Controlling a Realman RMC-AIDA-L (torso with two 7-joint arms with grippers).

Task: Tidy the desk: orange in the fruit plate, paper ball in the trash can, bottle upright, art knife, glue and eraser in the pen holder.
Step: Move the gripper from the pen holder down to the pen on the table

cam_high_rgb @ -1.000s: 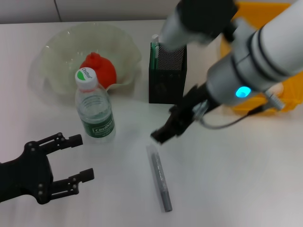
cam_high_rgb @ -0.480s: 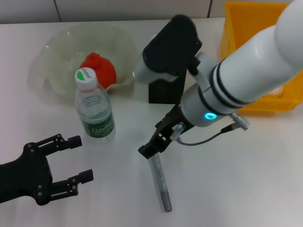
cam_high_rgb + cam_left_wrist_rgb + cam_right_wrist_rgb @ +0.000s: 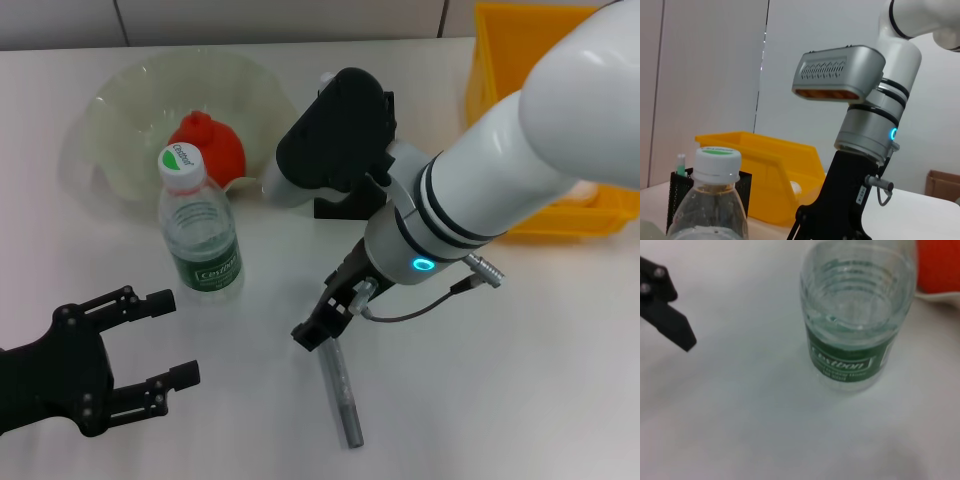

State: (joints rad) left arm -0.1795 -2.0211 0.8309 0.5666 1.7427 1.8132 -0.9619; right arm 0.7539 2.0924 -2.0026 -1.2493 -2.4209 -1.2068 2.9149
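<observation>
Pale grey panelled wall w/ thin vertical seams behind the work area; brown cardboard box far off by the wall; even indoor light.

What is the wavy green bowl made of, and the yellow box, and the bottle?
The fruit plate looks like thin see-through plastic, maybe glass: pale green, with the desk showing through. The trash can looks like hard, smooth plastic: solid bright yellow with straight moulded walls. The bottle looks like clear ridged plastic with a green printed label and a white cap.
</observation>
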